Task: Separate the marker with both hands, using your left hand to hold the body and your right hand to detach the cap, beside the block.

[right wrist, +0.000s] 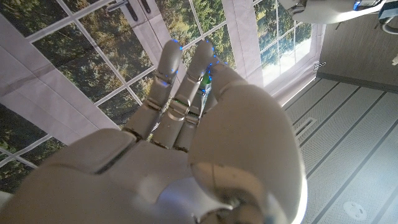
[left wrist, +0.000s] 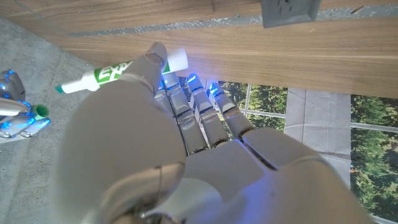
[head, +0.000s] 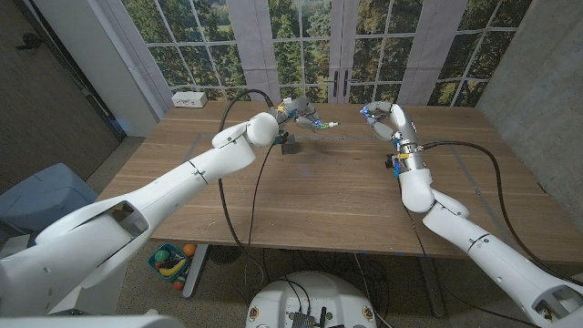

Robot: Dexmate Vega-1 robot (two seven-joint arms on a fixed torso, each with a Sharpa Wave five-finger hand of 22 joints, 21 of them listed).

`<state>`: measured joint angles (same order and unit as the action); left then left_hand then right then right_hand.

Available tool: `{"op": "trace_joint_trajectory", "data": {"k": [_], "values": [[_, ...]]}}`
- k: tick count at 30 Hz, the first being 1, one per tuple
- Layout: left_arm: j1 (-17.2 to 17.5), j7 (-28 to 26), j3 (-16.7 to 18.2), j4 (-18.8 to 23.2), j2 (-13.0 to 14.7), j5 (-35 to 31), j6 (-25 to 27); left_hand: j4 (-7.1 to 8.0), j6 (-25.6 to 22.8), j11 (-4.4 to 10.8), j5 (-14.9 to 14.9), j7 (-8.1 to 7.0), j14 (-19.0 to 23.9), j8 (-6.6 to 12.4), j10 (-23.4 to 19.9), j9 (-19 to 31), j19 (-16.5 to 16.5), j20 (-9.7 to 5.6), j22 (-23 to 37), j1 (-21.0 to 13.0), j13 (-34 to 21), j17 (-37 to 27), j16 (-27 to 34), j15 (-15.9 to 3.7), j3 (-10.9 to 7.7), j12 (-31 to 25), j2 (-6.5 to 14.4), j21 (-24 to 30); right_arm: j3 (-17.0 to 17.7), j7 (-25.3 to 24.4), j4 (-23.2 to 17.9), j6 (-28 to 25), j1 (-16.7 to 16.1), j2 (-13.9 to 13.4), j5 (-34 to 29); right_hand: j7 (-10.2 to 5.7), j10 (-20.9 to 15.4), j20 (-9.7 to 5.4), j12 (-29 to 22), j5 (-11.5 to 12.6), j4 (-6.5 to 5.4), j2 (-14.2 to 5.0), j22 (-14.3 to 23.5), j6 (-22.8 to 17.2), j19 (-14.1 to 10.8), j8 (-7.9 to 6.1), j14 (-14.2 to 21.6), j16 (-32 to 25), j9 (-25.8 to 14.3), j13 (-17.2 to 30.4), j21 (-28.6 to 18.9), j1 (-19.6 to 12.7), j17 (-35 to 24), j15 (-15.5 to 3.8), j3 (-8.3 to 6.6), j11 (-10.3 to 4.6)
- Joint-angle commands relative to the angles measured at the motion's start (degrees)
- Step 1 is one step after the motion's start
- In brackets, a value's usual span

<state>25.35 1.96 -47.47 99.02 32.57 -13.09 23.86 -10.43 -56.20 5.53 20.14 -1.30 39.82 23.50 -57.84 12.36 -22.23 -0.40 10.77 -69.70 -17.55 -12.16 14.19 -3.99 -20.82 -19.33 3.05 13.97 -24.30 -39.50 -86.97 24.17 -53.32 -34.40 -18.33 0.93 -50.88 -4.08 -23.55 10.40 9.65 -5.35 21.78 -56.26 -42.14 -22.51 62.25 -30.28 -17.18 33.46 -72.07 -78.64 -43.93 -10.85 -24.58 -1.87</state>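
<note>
Left hand [head: 293, 113] gripped the marker body [left wrist: 112, 73] between thumb and fingers, held above the table [head: 337, 196] at upper centre of the head view, just beside the small dark block [head: 288, 143]. Body was white with a green printed label and a bare green tip, cap already off. Right hand [head: 387, 121], upper right of centre, well apart, appeared to pinch the green cap [left wrist: 39, 112]. Marker was likely light, stiff, smooth plastic and a bit slippery; best held mid-barrel, cap by its sides.
</note>
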Motion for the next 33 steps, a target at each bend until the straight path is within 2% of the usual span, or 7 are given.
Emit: {"op": "trace_joint_trajectory", "data": {"k": [1,15,27,33], "values": [[1.2,-0.25,0.54,1.53,0.75,-1.2,1.3,0.43,-0.51,6.02,0.42,0.21,0.47,0.15,-8.43,0.32,-0.04,0.15,0.2,-1.18,-7.73,-0.3,-0.13,-9.55,0.05,-0.32,1.61,0.0,1.17,3.08,-1.92,-1.8,-1.56,-1.43,2.63,-0.05,-2.1,-8.07,-0.27,0.34,-0.15,0.25,-0.16,0.07,0.3,-0.07,0.45,0.08,-0.19,1.07,-0.42,-0.36,-0.33,-2.26,-0.49,-1.53],[2.21,-0.46,0.03,3.19,1.62,-3.22,2.54,0.45,-0.47,6.02,0.52,0.23,0.43,0.05,-8.58,0.33,0.0,0.23,0.2,-1.17,-7.84,-0.31,-0.2,-9.54,0.14,-0.21,1.63,-0.03,2.36,12.41,-4.96,-3.48,-3.18,-4.19,10.27,-0.04,-1.89,-8.07,0.11,0.41,-0.14,0.28,-0.8,0.2,0.48,-0.08,0.41,0.4,-0.36,1.37,-0.89,-0.35,-0.47,-2.27,-0.65,-1.5],[3.02,0.37,-1.65,5.82,3.14,-8.16,4.91,0.44,-0.48,6.03,0.59,0.11,0.32,0.0,-8.41,0.33,0.06,0.16,0.2,-1.17,-7.88,-0.29,-0.3,-9.57,0.19,0.02,1.64,-0.07,3.36,19.91,-9.24,-8.95,-5.41,-7.72,15.53,-0.05,-1.81,-8.06,0.45,0.45,-0.14,0.26,-1.36,0.26,0.69,-0.03,0.53,0.55,-0.39,1.55,-1.25,-0.36,-0.65,-2.27,-0.8,-1.24],[3.92,0.99,-2.05,7.24,3.87,-10.16,6.13,0.44,-0.47,6.05,0.6,0.03,0.27,-0.04,-8.38,0.34,0.11,0.14,0.2,-1.17,-7.94,-0.31,-0.32,-9.59,0.26,0.1,1.62,-0.09,3.5,21.88,-12.01,-13.13,-6.5,-9.77,15.79,-0.01,-1.9,-8.05,0.6,0.48,-0.09,0.3,-1.65,0.34,0.74,0.0,0.6,0.62,-0.43,1.58,-1.47,-0.4,-0.76,-2.3,-0.86,-1.31]]}}
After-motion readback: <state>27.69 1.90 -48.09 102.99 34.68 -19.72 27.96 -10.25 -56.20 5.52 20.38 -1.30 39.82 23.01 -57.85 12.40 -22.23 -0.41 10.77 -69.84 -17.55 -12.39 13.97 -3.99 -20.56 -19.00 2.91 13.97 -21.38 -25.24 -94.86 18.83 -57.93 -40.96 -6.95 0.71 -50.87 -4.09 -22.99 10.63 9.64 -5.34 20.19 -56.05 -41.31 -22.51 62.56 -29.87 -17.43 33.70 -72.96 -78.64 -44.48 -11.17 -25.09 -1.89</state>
